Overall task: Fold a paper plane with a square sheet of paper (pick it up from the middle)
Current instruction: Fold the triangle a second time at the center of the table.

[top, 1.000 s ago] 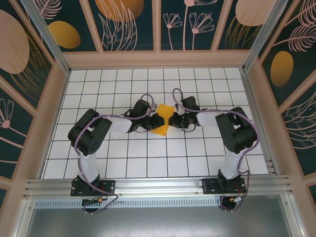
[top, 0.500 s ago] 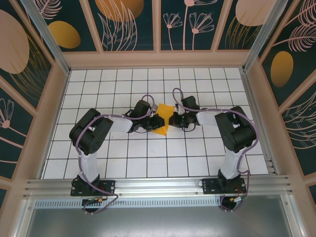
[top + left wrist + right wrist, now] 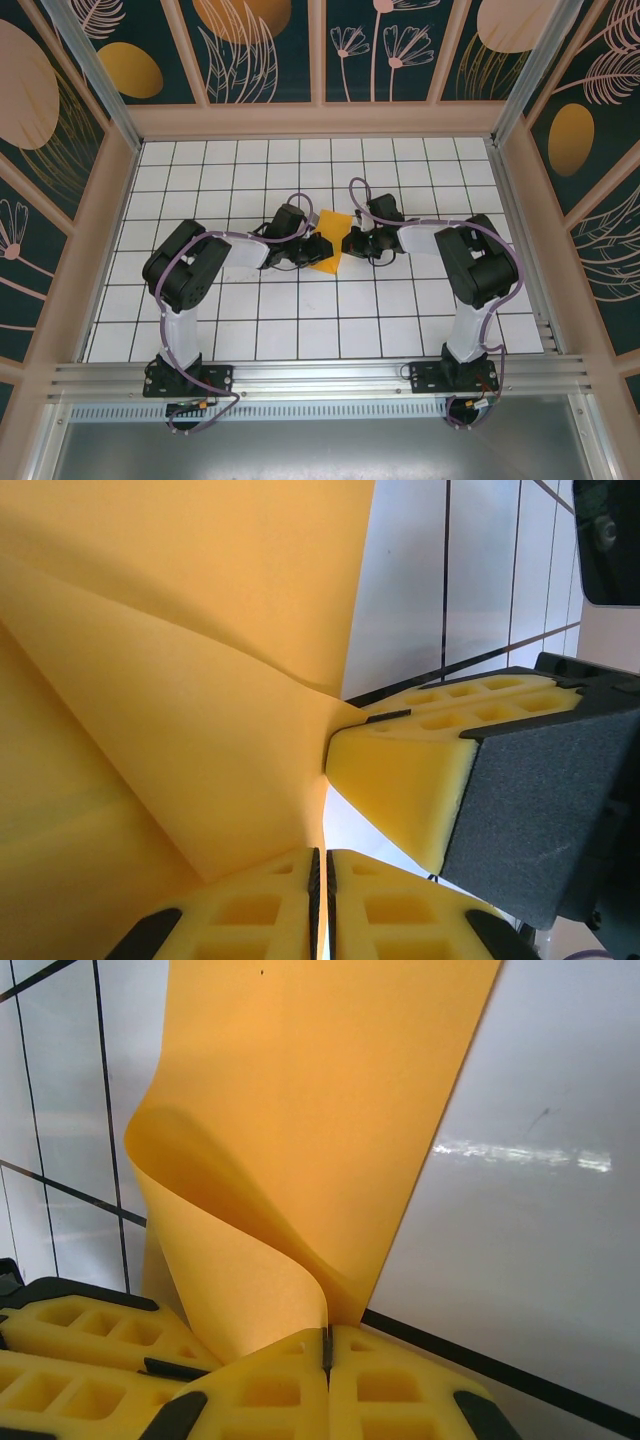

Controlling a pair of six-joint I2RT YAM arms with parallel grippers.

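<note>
The paper (image 3: 331, 243), part-folded and curling, sits at the middle of the table (image 3: 250, 330), met from the table's left by the left gripper (image 3: 318, 247), part open, and from its right by the right gripper (image 3: 346, 241), clamped tight on its edge. In the last second they have barely moved and the paper has hardly changed: a fold being brought over, I judge, not yet creased.

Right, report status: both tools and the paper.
Left tool part open at paper. Right tool shut on paper. Paper curled between them. Nothing in the way.
</note>
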